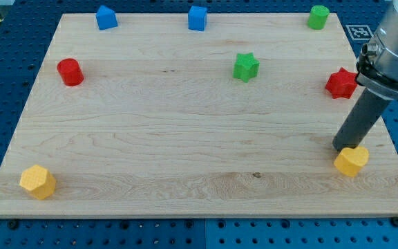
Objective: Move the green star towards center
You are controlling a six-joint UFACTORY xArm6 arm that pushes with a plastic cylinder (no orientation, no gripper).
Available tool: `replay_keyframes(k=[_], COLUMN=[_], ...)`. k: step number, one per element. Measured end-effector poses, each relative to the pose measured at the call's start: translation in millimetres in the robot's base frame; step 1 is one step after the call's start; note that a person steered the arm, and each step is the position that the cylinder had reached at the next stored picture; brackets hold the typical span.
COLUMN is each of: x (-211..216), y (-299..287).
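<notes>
The green star [246, 67] lies on the wooden board [185, 138], right of the middle and toward the view's top. My tip [342, 147] is near the board's right edge, low down, just above a yellow block [351, 161] and touching or nearly touching it. The tip is well to the right of and below the green star. The dark rod rises from the tip to the view's upper right.
A red star [341, 84] lies at the right edge. A green block [318, 16], a blue cube [197, 19] and another blue block [106, 17] line the top edge. A red cylinder [70, 72] is at the left, a yellow hexagonal block [37, 182] at the bottom left.
</notes>
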State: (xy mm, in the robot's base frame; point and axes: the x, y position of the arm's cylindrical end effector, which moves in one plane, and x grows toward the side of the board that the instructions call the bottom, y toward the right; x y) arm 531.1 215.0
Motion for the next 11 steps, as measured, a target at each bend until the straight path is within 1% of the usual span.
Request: replay_keyframes(k=[1,2,3,5,6,8,9,11], x=[0,-22,-60,-158,-168,-191,-194,-178], y=[0,-9,-16,-16,-20,-108,-135,-159])
